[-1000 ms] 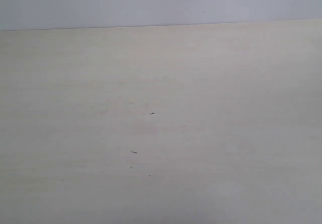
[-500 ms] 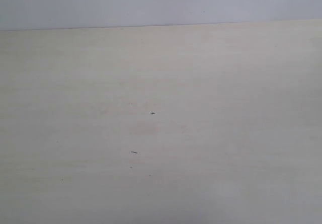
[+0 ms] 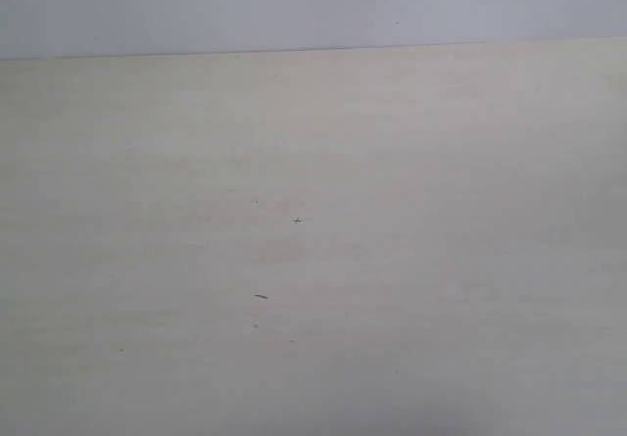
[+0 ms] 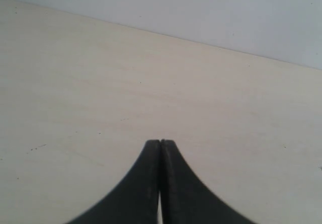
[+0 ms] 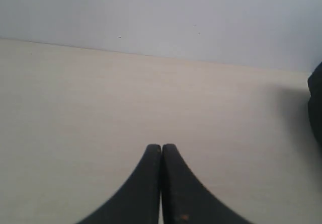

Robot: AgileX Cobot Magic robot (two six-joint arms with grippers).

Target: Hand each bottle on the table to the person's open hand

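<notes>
The table (image 3: pixel 411 211) is a pale beige wood-grain surface that fills the exterior view, with a few tiny dark specks near its middle. No bottles and no person's open hand show in any view. Neither arm appears in the exterior view. In the left wrist view my left gripper (image 4: pixel 160 142) is shut, its black fingers pressed together over the bare table (image 4: pixel 75 83) with nothing between them. In the right wrist view my right gripper (image 5: pixel 161 146) is likewise shut and empty above the table (image 5: pixel 75 93).
A plain pale wall (image 3: pixel 294 5) rises behind the table's far edge. A dark rounded object (image 5: pixel 317 103) juts in at one edge of the right wrist view, casting a soft shadow on the table beside it.
</notes>
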